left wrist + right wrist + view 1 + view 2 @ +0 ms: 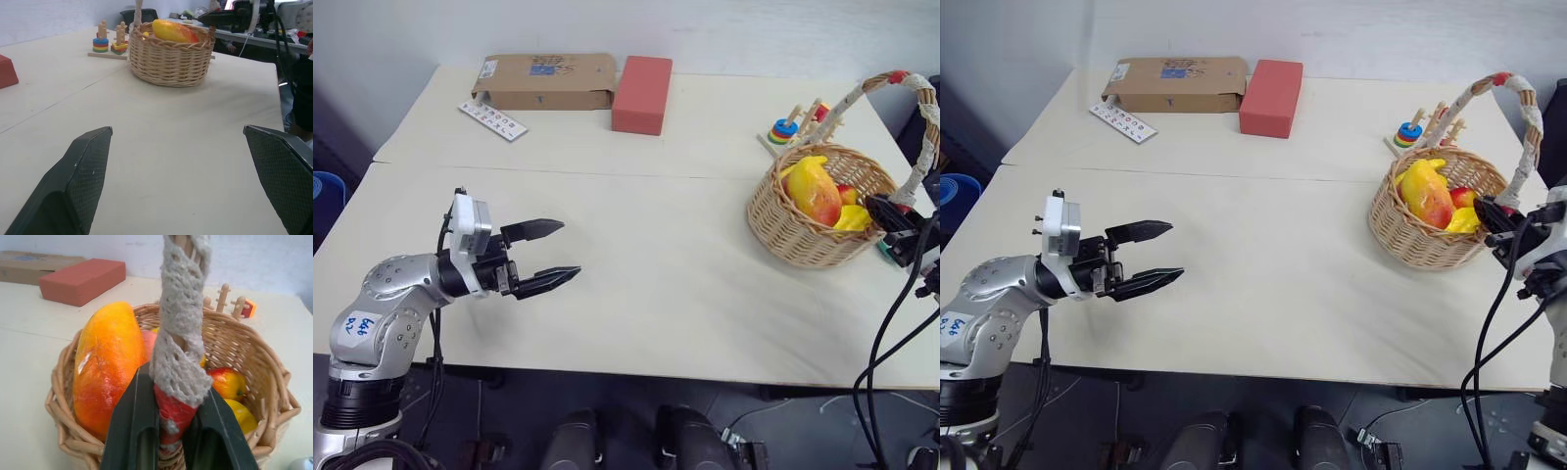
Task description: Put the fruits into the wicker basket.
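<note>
The right pincer point(171, 431) is clamped on the round tan wicker basket's point(793, 230) wrapped handle, frame right; fruits point(815, 191) lie inside. The left pincer point(548, 255) is held wide open, empty.

A table point(636, 294) spreads ahead; at its far edge, left of centre, a cardboard box point(546, 81) lies flat, with a block point(642, 94) just to its right and a card strip point(492, 120) just in front of the box's left end; on the right side stands the wicker basket point(808, 223), holding the mango point(814, 190) and other fruits point(850, 211); behind the basket, near the far right corner, sits a ring-stacking toy point(789, 127); the left tool point(551, 253) hovers above the near left of the table, well apart from the basket; the right tool point(171, 431) sits at the basket's near right rim, closed around the foot of the handle point(181, 323).
</note>
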`<action>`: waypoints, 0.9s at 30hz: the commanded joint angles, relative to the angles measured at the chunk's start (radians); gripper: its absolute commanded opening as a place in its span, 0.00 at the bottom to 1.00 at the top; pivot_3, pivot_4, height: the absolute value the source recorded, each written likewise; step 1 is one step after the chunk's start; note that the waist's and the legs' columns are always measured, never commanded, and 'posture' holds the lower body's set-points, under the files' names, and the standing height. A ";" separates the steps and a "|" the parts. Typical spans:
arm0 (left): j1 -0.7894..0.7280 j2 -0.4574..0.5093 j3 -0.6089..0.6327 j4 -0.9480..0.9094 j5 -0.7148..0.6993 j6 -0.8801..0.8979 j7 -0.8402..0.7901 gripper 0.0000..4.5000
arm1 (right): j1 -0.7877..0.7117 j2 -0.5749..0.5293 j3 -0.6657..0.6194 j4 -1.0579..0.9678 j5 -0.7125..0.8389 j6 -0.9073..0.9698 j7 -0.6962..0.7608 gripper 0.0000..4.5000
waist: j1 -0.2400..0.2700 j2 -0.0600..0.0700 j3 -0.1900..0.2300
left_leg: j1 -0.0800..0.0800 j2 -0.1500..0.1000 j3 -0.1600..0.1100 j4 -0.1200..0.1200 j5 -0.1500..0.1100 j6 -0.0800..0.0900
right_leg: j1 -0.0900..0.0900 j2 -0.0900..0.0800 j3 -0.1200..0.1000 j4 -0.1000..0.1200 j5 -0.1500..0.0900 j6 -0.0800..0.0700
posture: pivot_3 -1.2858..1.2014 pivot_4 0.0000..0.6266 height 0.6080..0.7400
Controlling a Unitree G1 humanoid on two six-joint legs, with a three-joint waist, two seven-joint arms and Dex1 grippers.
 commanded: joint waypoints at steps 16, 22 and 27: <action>0.314 0.090 0.076 0.037 0.131 -0.142 -0.112 1.00 | 0.436 -0.176 -0.198 -0.173 0.119 -0.114 0.477 0.99 | -0.002 0.001 -0.001 | 0.006 0.002 0.000 -0.001 -0.001 0.001 | 0.007 0.000 0.000 -0.006 0.000 0.001 | 0.52 0.24 1.00; 0.445 0.050 0.116 0.077 0.252 -0.343 -0.068 1.00 | 0.344 -0.072 0.153 -0.148 -0.038 -0.417 0.619 0.99 | -0.010 0.000 0.000 | 0.018 0.006 0.002 -0.006 -0.008 0.000 | 0.014 0.001 0.000 -0.008 -0.002 -0.003 | 0.52 0.24 1.00; 0.485 -0.009 0.145 0.009 0.344 -0.452 0.060 1.00 | 0.150 0.042 0.369 0.052 -0.181 -0.660 0.639 0.99 | -0.006 0.000 0.000 | 0.017 0.006 0.001 -0.003 -0.008 -0.002 | 0.014 0.000 0.000 -0.007 -0.001 -0.003 | 0.52 0.24 1.00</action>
